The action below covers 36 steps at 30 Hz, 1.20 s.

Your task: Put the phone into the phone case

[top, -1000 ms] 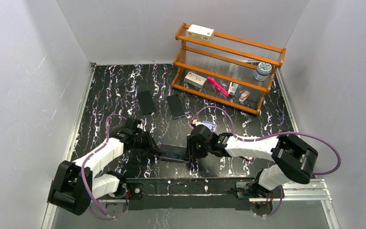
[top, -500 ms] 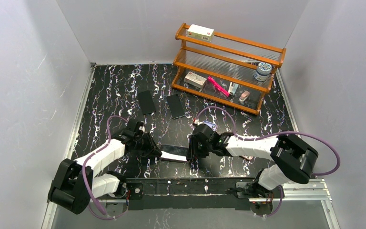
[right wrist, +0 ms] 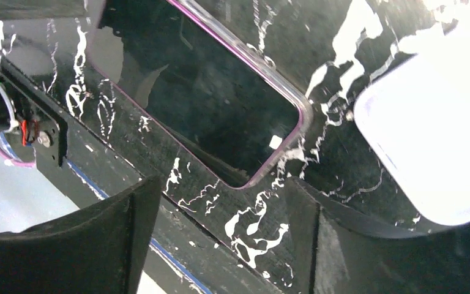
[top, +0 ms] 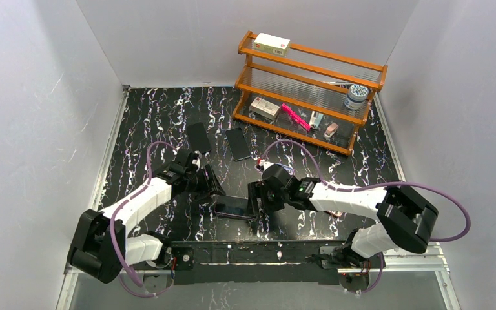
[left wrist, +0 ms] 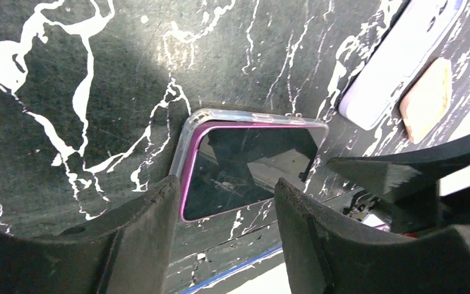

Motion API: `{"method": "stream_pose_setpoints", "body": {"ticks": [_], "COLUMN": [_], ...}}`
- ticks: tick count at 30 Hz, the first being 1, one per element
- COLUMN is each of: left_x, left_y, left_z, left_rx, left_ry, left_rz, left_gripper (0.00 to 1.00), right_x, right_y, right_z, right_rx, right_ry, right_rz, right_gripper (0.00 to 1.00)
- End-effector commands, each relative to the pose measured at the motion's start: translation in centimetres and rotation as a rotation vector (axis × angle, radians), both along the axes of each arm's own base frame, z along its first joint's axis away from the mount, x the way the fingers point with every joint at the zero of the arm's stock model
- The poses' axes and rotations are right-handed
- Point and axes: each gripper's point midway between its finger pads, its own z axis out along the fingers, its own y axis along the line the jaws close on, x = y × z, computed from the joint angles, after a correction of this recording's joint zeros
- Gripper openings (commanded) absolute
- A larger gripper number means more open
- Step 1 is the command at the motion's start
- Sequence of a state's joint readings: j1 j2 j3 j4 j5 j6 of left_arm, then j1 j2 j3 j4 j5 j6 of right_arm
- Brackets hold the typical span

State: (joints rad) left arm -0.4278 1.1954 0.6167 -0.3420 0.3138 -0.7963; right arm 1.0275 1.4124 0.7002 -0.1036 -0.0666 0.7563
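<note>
1. Well, the phone (left wrist: 248,168) lies flat and screen up, close to the near edge of the tabletop (top: 161,123) and about midway along it. The clear phone case (left wrist: 254,114), with its magenta lining, shows only along the far side and the ends.
2. The left gripper (top: 210,192) sits at the phone's left end. Its jaws are partly apart, they frame that end in the wrist view, and they hold nothing.
3. The right gripper (right wrist: 220,202) is at the other end with its jaws spread wide, and it is also empty.
4. I judge the phone not yet seated, so the step in hand is still fitting it into the case. I cannot see all four corners inside the case, so it is not done.
5. To do it well, I would brace the case with one arm. With the other I would press straight down along the rim, corner by corner, and watch for the clear lip closing over the glass.
6. I would avoid any sideways shove, since the near edge is close. A pale lilac slab (right wrist: 428,147) also lies just beside the right end.
</note>
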Motion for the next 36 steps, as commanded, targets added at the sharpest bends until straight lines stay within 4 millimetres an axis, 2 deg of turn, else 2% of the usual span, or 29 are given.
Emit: {"method": "stream_pose_setpoints", "body": {"ticks": [1,3,4,6,8,12,14,19,23,30,36], "left_x": [-2.0,-2.5,-2.7,-3.1,-2.8,-1.4,-1.0,-0.3,-0.6,-1.3,-2.7], "left_y": [1.2,1.4,1.4,0.8,0.7,2.0,2.5,3.4,3.5,3.5,3.3], "left_z": [-0.5,-0.7,-0.7,-0.5,0.2,1.1,1.2,1.5,1.2,0.8,0.0], "left_rx": [0.056,0.052,0.046,-0.007,-0.026,0.024,-0.003,-0.082,-0.086,-0.105,-0.121], "left_ry": [0.053,0.064,0.07,0.086,0.082,0.047,0.068,0.086,0.096,0.091,0.116], "left_rz": [-0.031,-0.017,-0.005,0.0,0.003,0.028,0.049,0.093,0.094,0.12,0.121], "left_gripper": [0.57,0.57,0.57,0.57,0.57,0.66,0.69,0.78,0.8,0.74,0.68], "right_x": [1.1,0.9,0.6,0.6,1.2,1.9,2.3,3.1,4.0,3.7,3.3], "right_y": [2.0,2.9,3.4,3.8,3.8,4.3,4.8,5.9,6.5,6.1,5.4], "right_z": [3.6,4.2,4.3,4.1,3.7,2.9,2.8,2.3,0.9,-0.7,-1.6], "right_rx": [0.067,0.106,0.125,0.107,0.078,0.06,0.051,0.039,-0.001,0.006,-0.016], "right_ry": [-0.164,-0.223,-0.249,-0.312,-0.374,-0.474,-0.516,-0.564,-0.555,-0.531,-0.507], "right_rz": [0.178,0.293,0.364,0.49,0.545,0.662,0.713,0.782,0.788,0.748,0.746], "right_gripper": [0.87,0.97,0.98,0.99,0.99,0.99,0.99,0.99,0.99,0.88,0.91]}}
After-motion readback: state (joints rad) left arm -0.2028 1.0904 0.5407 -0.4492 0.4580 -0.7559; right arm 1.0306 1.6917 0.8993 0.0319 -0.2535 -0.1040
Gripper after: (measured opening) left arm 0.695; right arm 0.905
